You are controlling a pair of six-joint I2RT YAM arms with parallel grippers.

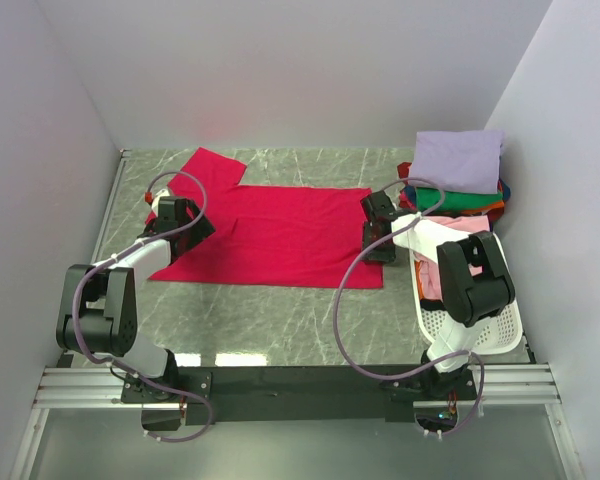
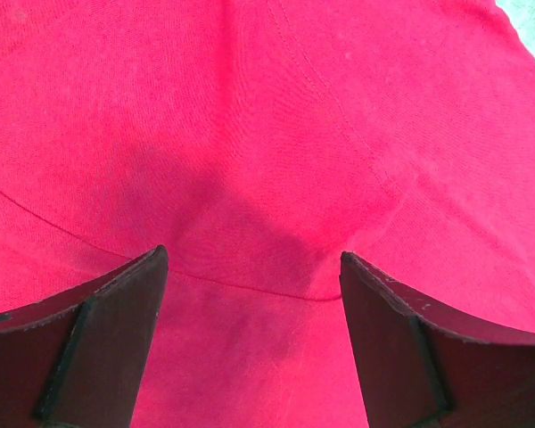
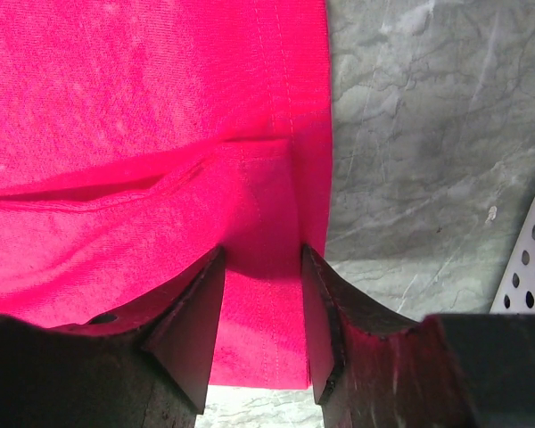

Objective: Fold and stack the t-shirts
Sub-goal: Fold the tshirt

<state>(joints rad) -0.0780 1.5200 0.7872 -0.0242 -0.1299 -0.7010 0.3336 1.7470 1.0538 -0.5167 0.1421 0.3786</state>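
While left jaws gape over red t-shirt [image 1: 280, 235], right jaws straddle its hem, basket [image 1: 502, 328] beside

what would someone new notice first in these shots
A big crimson-red t-shirt lies spread flat across the middle of the table. At far right, folded shirts topped by a lavender one are stacked behind a white basket. The jaws of the right arm straddle a fold at the red shirt's right edge; those of the left arm stand open over its left side.
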